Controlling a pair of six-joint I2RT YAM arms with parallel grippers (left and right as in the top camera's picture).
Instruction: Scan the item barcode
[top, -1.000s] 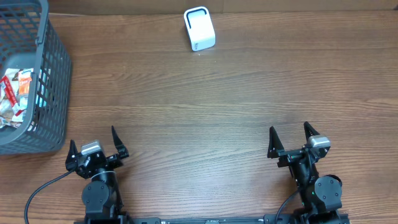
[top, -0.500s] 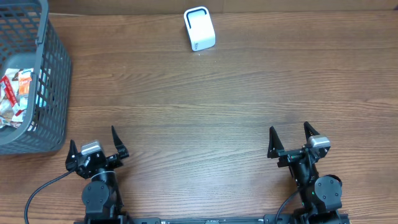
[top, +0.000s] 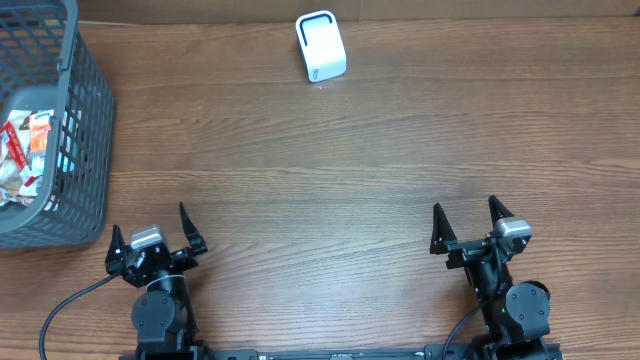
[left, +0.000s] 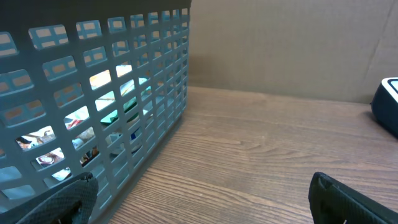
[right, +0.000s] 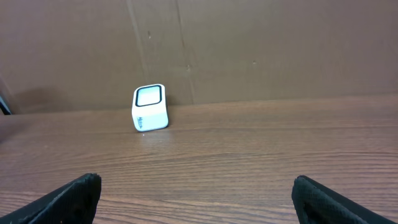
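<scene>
nothing has moved since a second ago. both arms sit just where they were, at the near edge of the table (top: 330, 180). the left gripper (top: 150, 230) has its two fingers spread wide with nothing between them. the right gripper (top: 466, 214) is the same, wide apart and empty. so the job has not really started yet. the things to scan, some snack packets (top: 24, 150), lie in the grey basket (top: 95, 120), which is close ahead of the left gripper and off to its left. the white scanner (top: 320, 46) stands far ahead, to the right of the left gripper and to the left of the right one. i think the left gripper should reach into the basket first and pick up one packet.
</scene>
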